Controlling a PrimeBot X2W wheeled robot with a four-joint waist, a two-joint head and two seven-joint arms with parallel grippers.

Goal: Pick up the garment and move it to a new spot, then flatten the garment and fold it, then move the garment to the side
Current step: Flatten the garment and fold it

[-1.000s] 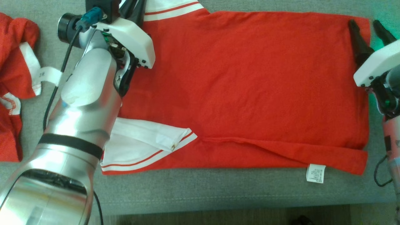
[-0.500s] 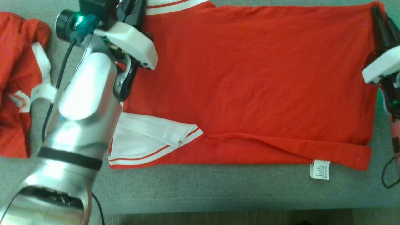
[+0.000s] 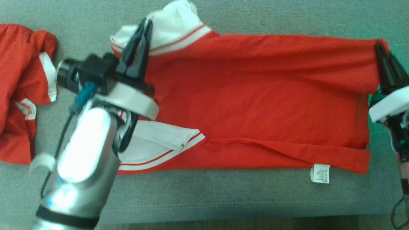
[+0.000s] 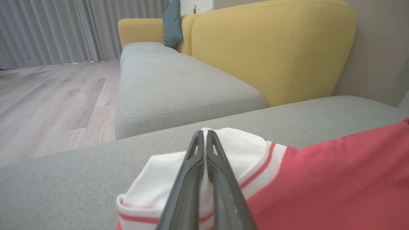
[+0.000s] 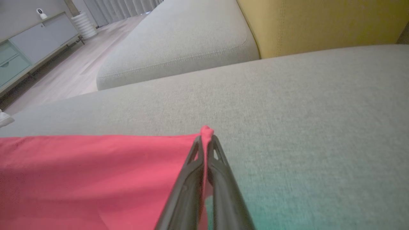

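Red shirt (image 3: 255, 105), white-sleeved, spread across grey sofa (image 3: 223, 195). My left gripper (image 3: 146, 24): clenched on the far white sleeve (image 3: 172, 22). My right gripper (image 3: 379, 46): clenched on the far red hem corner (image 5: 207, 130). I see a second red garment (image 3: 19, 95) at left

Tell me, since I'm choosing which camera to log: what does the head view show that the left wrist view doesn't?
Head view, not left wrist: right gripper shut on a corner of the red shirt, a white care label, a second red garment. Left wrist, not head: yellow sofa back, wood floor. Both: left gripper shut on the shirt's white sleeve, grey cushion.
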